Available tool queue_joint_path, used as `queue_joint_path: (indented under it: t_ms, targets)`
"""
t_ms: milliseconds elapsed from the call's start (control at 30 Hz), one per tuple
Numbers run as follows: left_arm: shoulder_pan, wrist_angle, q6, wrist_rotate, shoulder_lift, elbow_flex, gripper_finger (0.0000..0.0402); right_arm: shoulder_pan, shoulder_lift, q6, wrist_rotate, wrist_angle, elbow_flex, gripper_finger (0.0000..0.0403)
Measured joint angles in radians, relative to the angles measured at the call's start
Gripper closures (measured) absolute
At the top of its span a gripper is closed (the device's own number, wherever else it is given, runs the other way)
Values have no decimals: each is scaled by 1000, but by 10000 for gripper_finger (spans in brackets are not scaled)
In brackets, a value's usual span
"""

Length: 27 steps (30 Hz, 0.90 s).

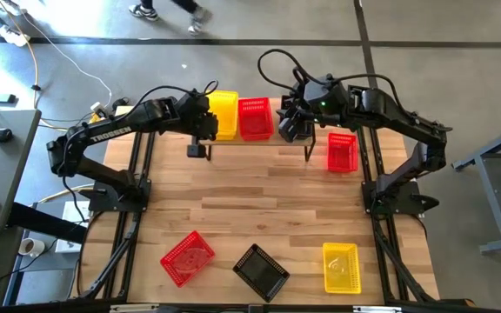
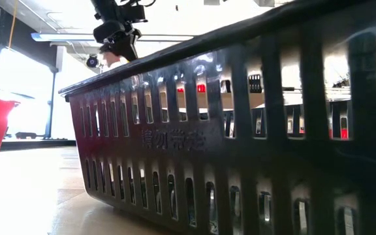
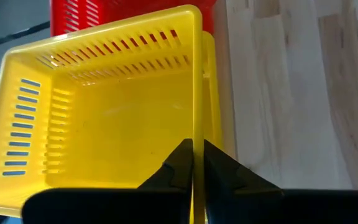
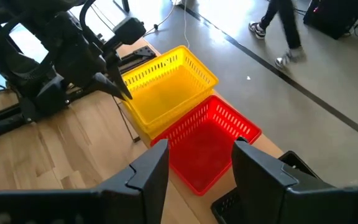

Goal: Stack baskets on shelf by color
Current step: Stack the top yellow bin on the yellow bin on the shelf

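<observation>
while the left claw point(image 3: 193, 163) pinches the near rim of the yellow basket point(image 3: 110, 118) on the shelf point(image 1: 233, 139), the right claw point(image 4: 194, 165) hangs partly open, empty, above the red basket point(image 4: 207, 146). light, stiff, slick plastic; rims grip best.

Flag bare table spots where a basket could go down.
Widest bare patch: mid-table, between the shelf row and the three front baskets. Another lies front-left of the red basket. Crowded: the shelf, with the yellow stack, red stack and both grippers above, plus the red basket at right.
</observation>
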Motion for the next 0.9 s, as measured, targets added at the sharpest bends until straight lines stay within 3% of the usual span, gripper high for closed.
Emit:
queue_joint_path:
  t_ms: [300,700,900]
  targets:
    - [0,0,37,-48,0,0,334,0,0,13,-29,-26,0,242]
    - [0,-6,18,-124,-1,0,220,3,0,217,-41,-219,-1,242]
    - [-3,-62,-20,-118,-5,0,199,3,0,261,-41,-349,-1,242]
